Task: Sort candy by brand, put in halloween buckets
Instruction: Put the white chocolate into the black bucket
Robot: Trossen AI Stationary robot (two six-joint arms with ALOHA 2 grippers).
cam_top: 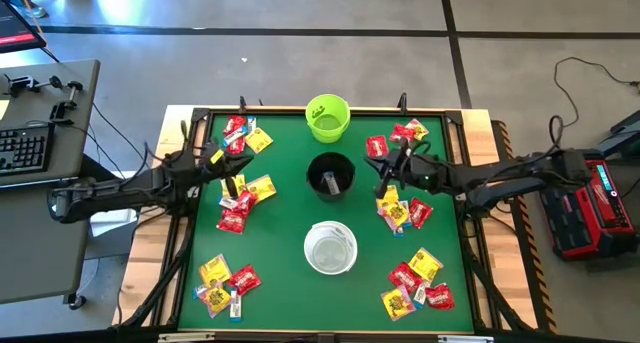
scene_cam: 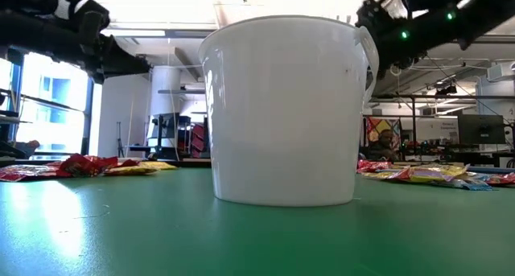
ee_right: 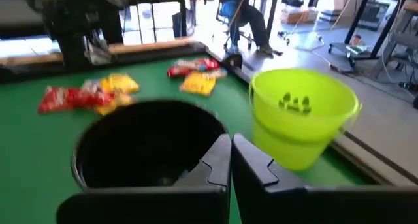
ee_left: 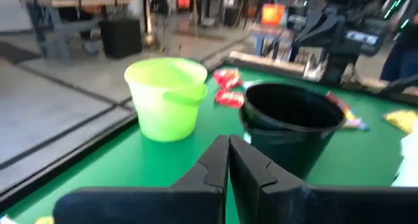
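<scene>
Green desk (cam_top: 280,283) with 3 buckets in a row: lime (cam_top: 328,117), black (cam_top: 330,175), white (cam_top: 330,247). Candy (cam_top: 236,202) lies in clusters on both sides. Left pincer (ee_left: 228,160) and right pincer (ee_right: 231,160), fully closed and empty, flank the black bucket.

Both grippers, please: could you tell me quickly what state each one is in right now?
Left gripper: closed, holding nothing visible.
Right gripper: closed, holding nothing visible.
</scene>
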